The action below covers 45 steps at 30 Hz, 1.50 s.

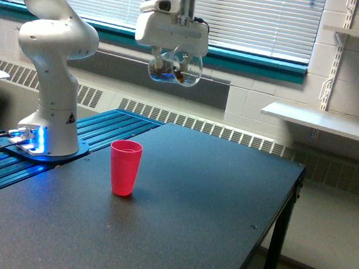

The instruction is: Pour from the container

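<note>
The end effector (173, 60) was clamped on the container (175, 69), a clear rounded cup with small brown pieces inside. It hung high above the desk (180, 197), up and toward the exterior view's right of the red cup (125, 167), probably held aloft so it could line up over that receiver before tipping.

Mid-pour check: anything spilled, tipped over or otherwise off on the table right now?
Nothing stands out. The red cup stands upright on the black table, with no spill visible around it. The gripper holds the clear container high above, brown pieces inside.
</note>
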Available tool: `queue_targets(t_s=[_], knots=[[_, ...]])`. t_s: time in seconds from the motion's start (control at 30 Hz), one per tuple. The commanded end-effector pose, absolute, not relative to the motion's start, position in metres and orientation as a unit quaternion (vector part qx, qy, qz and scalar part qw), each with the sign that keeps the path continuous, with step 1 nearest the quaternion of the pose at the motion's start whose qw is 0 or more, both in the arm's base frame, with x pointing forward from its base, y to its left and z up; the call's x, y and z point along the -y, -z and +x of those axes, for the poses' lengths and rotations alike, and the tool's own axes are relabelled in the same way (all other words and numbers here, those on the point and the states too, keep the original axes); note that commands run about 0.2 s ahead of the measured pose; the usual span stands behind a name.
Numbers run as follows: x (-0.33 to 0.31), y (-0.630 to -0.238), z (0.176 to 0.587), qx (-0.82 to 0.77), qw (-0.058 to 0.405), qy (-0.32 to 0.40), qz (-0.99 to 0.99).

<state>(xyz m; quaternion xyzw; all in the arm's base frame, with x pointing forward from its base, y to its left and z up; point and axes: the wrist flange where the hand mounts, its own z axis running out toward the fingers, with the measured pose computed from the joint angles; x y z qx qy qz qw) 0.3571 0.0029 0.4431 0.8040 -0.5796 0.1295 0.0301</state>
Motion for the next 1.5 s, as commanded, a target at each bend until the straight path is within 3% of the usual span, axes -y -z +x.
queue_targets(t_s=[0.03,0.77,1.5], knots=[[-0.01,-0.438,0.344,0.62,0.029,-0.12,0.775],[-0.023,-0.416,0.303,0.691,0.012,-0.091,0.717],[-0.001,-0.399,0.289,0.742,0.003,-0.065,0.667]])
